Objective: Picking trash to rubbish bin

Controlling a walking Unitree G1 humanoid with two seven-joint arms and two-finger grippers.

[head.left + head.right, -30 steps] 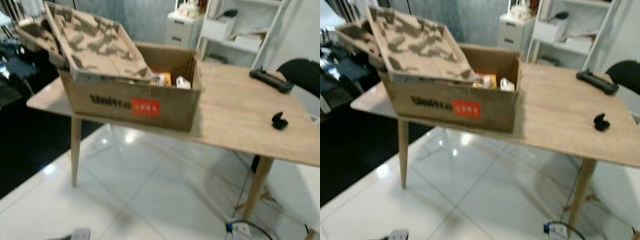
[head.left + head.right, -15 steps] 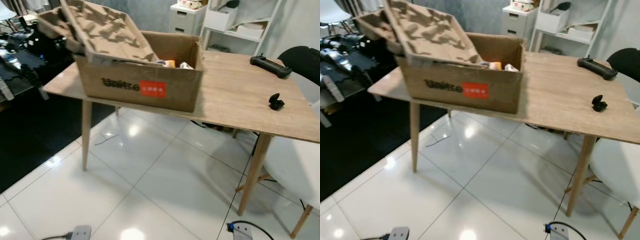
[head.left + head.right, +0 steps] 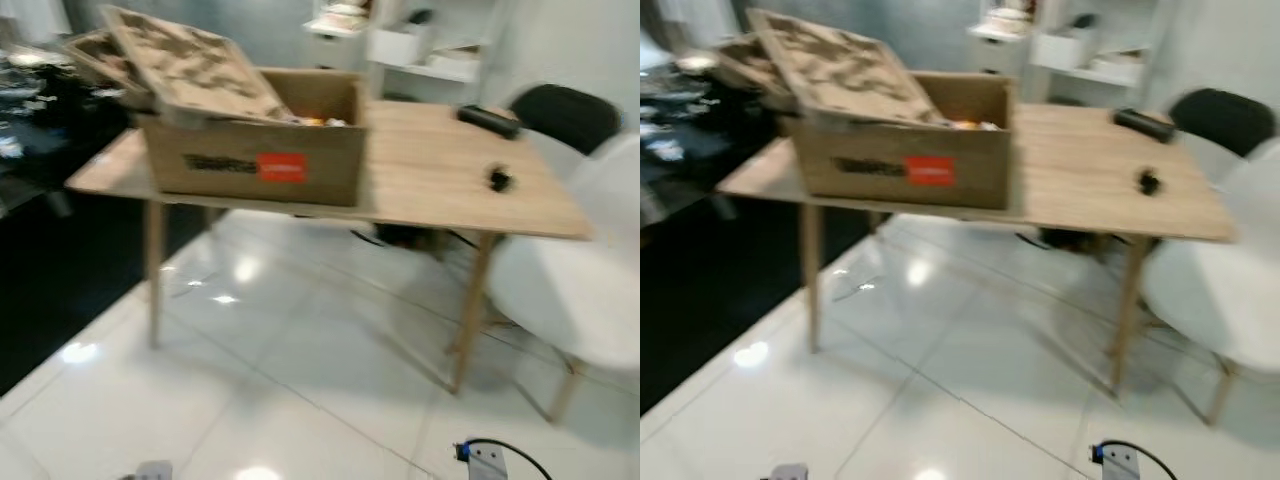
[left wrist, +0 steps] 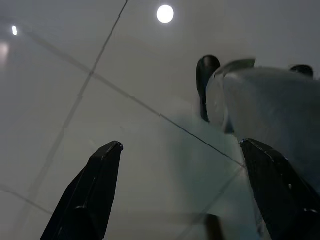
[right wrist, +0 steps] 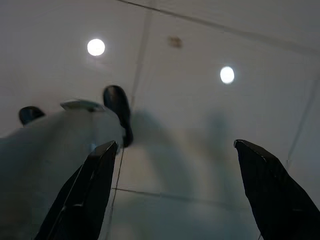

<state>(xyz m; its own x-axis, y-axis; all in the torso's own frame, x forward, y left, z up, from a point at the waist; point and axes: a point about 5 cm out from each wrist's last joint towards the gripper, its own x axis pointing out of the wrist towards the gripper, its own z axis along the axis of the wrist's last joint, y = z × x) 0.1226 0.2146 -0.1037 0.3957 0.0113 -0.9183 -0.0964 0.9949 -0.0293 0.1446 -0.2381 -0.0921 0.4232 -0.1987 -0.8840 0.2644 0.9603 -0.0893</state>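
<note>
View swung right — box (image 3: 255,165), table (image 3: 430,185) further off

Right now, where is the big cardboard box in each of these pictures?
Left eye view: the cardboard box sits upper left, on the wooden table.
Right eye view: the same box is upper left, on that table.
Left wrist view: tiled floor, no box.
Right wrist view: tiled floor, no box.
Shared landmark: the box's red label.

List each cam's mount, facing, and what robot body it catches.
Left/right eye: head stereo pair, forward-down at brown cardboard box on light wooden table; small grey parts of robot's arms at bottom edge.
Left wrist: along open left jaws at white tiled floor; robot's foot behind.
Right wrist: along open right jaws, same floor, foot.
</note>
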